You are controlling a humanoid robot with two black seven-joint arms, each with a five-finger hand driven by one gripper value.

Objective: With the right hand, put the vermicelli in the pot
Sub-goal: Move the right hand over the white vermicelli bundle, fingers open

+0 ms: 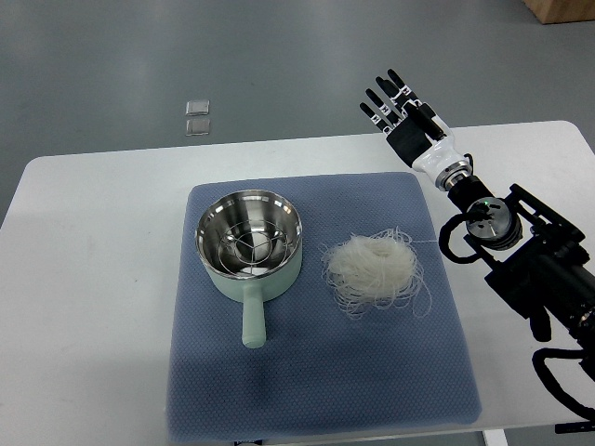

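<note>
Hovering at upper right of frame, right hand (402,111) with fingers extended, holding nothing. Vermicelli (374,267) untouched on blue mat (316,372), centre, just right of pot (248,243). Pot holds no vermicelli; whole task left.
</note>
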